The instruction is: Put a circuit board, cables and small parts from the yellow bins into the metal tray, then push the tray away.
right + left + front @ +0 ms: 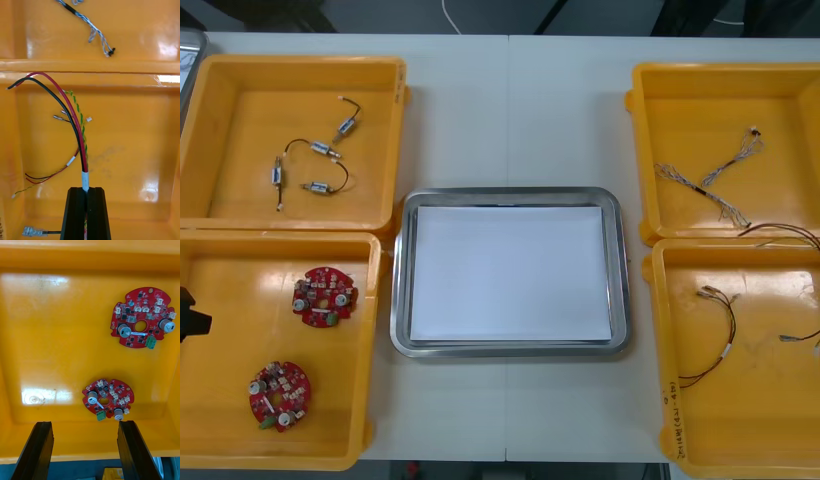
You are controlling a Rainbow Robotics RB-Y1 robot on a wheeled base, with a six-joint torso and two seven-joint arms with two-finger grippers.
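1. Right wrist view: the right claw is pressed together on a red and black cable, pinching it at its white sleeve. This seems a sound place to grip, since the strands are bound into one there.
2. That cable is held above the right yellow bin, the nearer one to the right of the metal tray. Its red and black strands arc away from the fingers toward the bin's wall, with a thin green and yellow twist running alongside.
3. The left claw is spread wide over the left yellow bin, the nearer one to the left of the tray. The spread probably leaves room to straddle a board.
4. Two round red circuit boards lie flat in that bin, studded with small components. The nearer board is just beyond the fingertips and the farther board is past it.
5. The tray, white inside, sits on the tabletop and holds nothing, so I judge that loading has yet to begin.
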